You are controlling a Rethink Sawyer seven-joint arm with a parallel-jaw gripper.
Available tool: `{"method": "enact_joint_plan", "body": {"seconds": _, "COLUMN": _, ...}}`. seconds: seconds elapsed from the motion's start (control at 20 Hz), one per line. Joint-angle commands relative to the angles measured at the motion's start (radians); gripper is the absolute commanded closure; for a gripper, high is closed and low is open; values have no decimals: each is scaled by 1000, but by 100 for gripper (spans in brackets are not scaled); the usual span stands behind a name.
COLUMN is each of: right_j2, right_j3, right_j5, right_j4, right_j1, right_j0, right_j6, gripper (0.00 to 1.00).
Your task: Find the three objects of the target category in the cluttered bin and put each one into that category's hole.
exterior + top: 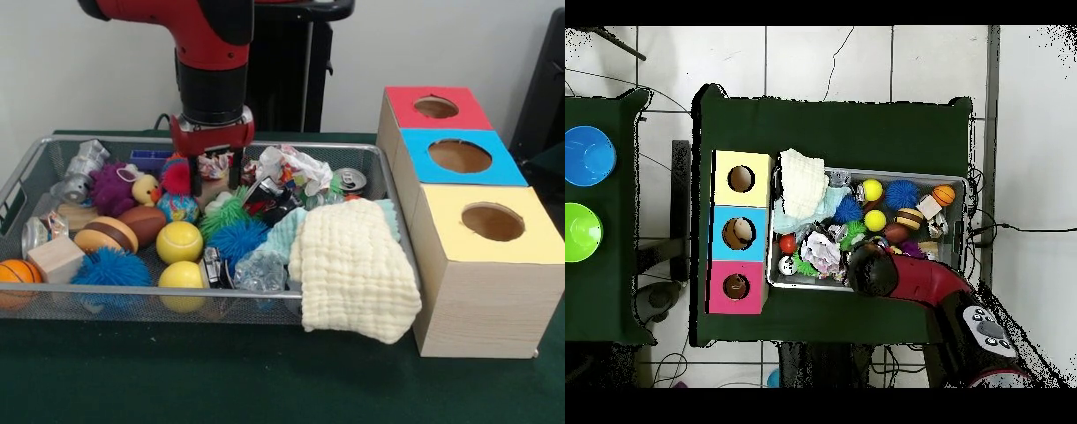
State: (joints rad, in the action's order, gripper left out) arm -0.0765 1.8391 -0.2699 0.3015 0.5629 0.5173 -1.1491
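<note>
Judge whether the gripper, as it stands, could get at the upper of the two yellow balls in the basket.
Probably yes. The yellow ball lies uncovered on top of the clutter, near the front of the basket, with nothing over it. The gripper hangs low over the basket's back part, so only a short move seems needed.

Front view close, facing robot across table; overhead high, straight down; both share bin [371, 157] [957, 182].

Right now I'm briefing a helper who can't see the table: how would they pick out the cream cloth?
Find the wire basket left of the three wooden boxes. At its end nearest the boxes, a cream waffle-textured cloth spills over the front rim. It is the only large, pale, folded thing there; a pale green cloth peeks out beside it.
</note>
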Motion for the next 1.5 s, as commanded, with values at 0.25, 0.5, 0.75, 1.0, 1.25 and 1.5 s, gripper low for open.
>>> {"method": "enact_joint_plan", "body": {"seconds": 0.25, "right_j2": -144, "right_j3": 9, "right_j5": -81, "right_j4": -45, "right_j1": 66, "right_j0": 85, "right_j6": -102, "gripper": 0}}
{"method": "enact_joint_plan", "body": {"seconds": 0.5, "right_j2": -90, "right_j3": -39, "right_j5": -145, "right_j4": -6, "right_j1": 60, "right_j0": 60, "right_j6": -68, "gripper": 0}}
{"method": "enact_joint_plan", "body": {"seconds": 0.75, "right_j2": -47, "right_j3": -91, "right_j5": -199, "right_j4": 36, "right_j1": 46, "right_j0": 55, "right_j6": -21, "gripper": 0}}
{"method": "enact_joint_plan", "body": {"seconds": 1.0, "right_j2": 2, "right_j3": -140, "right_j5": -270, "right_j4": 81, "right_j1": 23, "right_j0": 27, "right_j6": 2, "gripper": 0}}
{"method": "enact_joint_plan", "body": {"seconds": 1.25, "right_j2": 36, "right_j3": -178, "right_j5": -317, "right_j4": 129, "right_j1": 10, "right_j0": 5, "right_j6": -2, "gripper": 0}}
{"method": "enact_joint_plan", "body": {"seconds": 1.5, "right_j2": 38, "right_j3": -194, "right_j5": -317, "right_j4": 156, "right_j1": 5, "right_j0": 13, "right_j6": -9, "gripper": 0}}
